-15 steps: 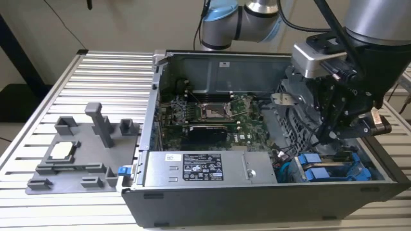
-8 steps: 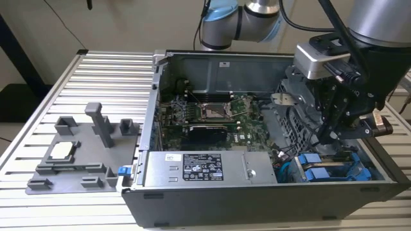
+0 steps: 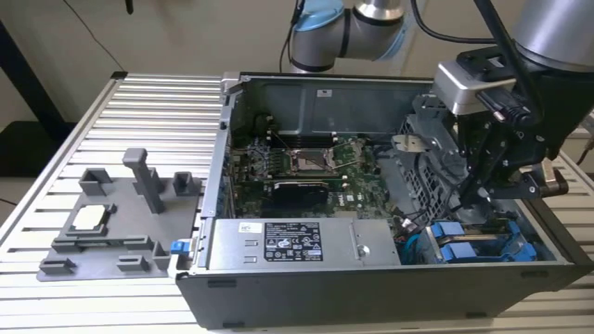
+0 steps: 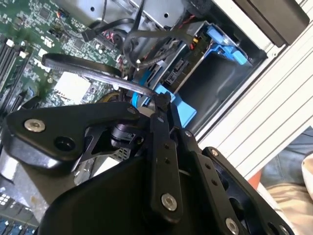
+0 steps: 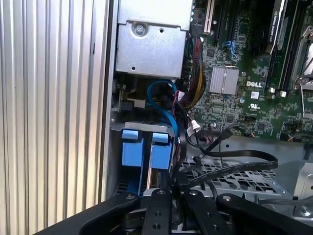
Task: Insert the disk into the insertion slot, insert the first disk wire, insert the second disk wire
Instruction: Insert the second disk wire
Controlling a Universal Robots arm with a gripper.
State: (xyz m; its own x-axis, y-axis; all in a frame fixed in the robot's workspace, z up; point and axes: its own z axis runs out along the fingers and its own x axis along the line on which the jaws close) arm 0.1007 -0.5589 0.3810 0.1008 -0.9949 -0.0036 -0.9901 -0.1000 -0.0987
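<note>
The disk (image 3: 455, 242), in its bright blue carrier frame, sits in the insertion slot (image 5: 142, 127) of the grey drive cage, at the front corner of the open computer case on the exterior view's right. Its blue tabs (image 5: 146, 147) face outward. My gripper (image 3: 471, 209) reaches down into the case right over that cage. In both wrist views the fingers (image 4: 157, 112) are drawn together at their tips. A flat dark disk wire (image 5: 234, 164) curves in to the gripper (image 5: 171, 183) and ends between the tips, just above the blue frame (image 4: 183, 110). The gripper (image 4: 160, 98) hides the wire's plug.
The grey power-supply box (image 3: 288, 243) with a white sticker lies beside the cage. The green motherboard (image 3: 307, 163) is behind it. Bundled cables (image 5: 188, 83) crowd the gap near the cage. A grey fixture (image 3: 111, 223) stands on the slatted table (image 3: 139, 104) at the exterior view's left.
</note>
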